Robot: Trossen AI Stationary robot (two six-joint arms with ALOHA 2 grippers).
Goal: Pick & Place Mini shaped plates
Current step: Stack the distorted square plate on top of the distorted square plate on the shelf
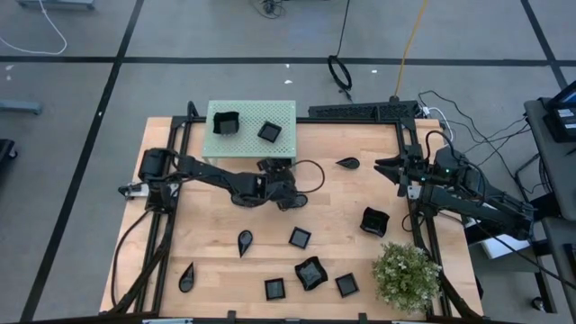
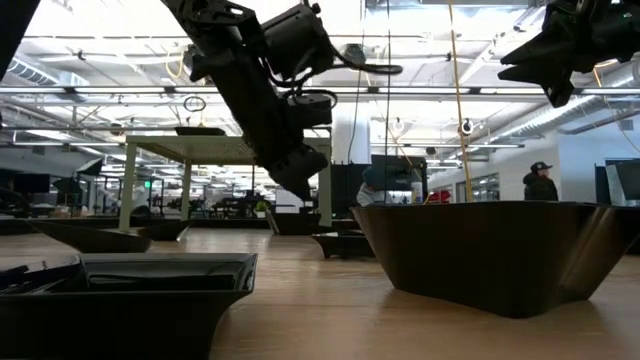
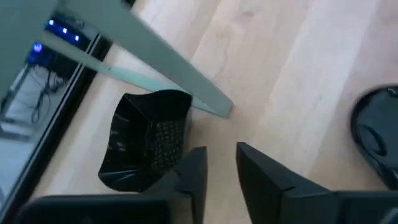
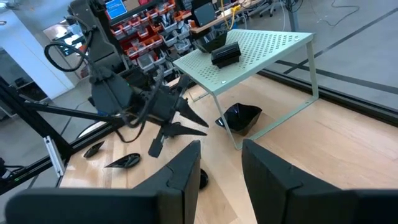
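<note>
Glossy black plastic plates (image 1: 311, 273); smooth pale wood table (image 1: 342, 216); matt perforated platform (image 1: 284, 115).

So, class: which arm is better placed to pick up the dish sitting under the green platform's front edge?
Left. Its gripper hangs beside that dish, fingers apart. The right gripper waits at the table's far right edge.

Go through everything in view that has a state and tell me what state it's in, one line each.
Left pincer: open, empty, near the green platform's front leg.
Right pincer: open, empty, waiting at the table's right edge.
Green platform: standing, carrying two plates.
Wavy-rimmed plate: upright on the platform.
Square plate: flat on the platform.
Plate by platform leg: on the table, not held.
</note>
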